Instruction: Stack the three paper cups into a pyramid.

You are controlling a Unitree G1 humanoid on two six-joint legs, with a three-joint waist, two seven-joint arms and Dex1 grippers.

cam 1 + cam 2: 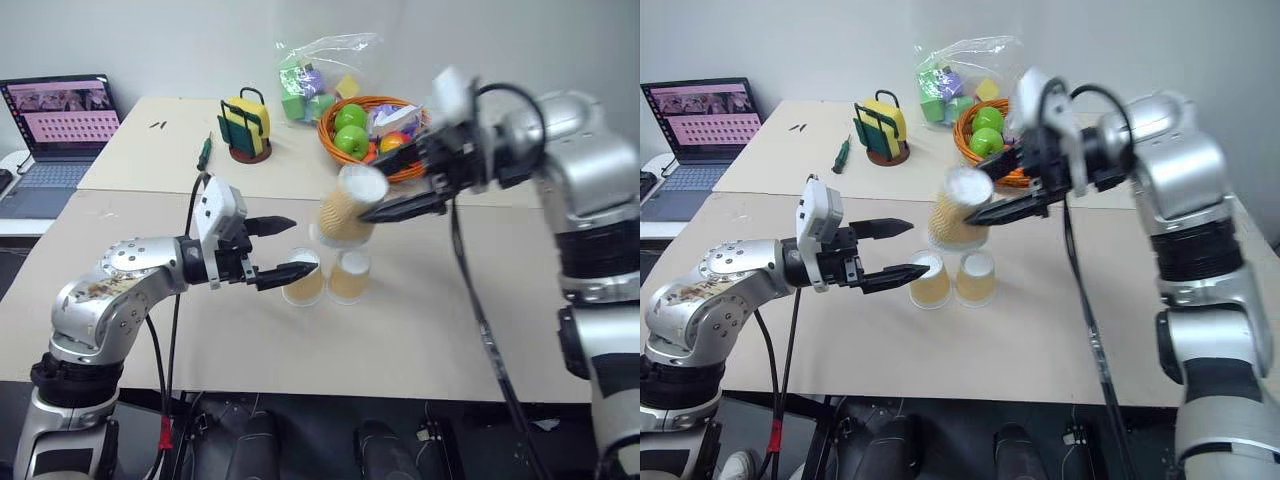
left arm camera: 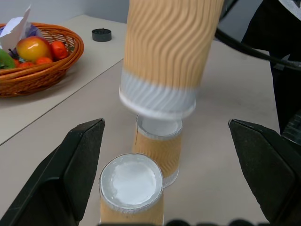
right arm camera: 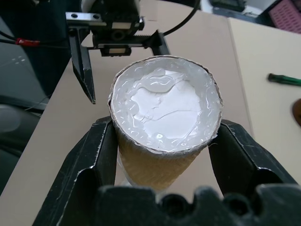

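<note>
Two tan ribbed paper cups with white bases stand upside down, side by side and touching, on the beige tabletop point(image 1: 430, 350): left base cup point(image 1: 304, 278), right base cup point(image 1: 350, 275).

Third tan ribbed paper cup point(image 1: 350, 205): held in the air directly above the pair, tilted, white base turned toward the camera, its lower rim close over the two bases; whether it touches them cannot be told.

Right gripper point(image 1: 372, 212): black two-finger gripper, reaching in from 3 o'clock, jaws pinching the third cup on opposite sides of its wall near the base.

Left gripper point(image 1: 290, 248): black two-finger gripper, at 9 o'clock of the base cups, jaws spread wide and empty, lower fingertip just beside the left base cup.

Orange wicker basket point(image 1: 405, 168) with green apples and other fruit: 12 o'clock of the cups, on the farther table.

Clear plastic bag of coloured blocks point(image 1: 315, 80): behind the basket, at 11 o'clock.

Yellow and green holder with black handle point(image 1: 246, 125): 10 o'clock.

Open laptop point(image 1: 55, 130): far at 9 o'clock.
</note>
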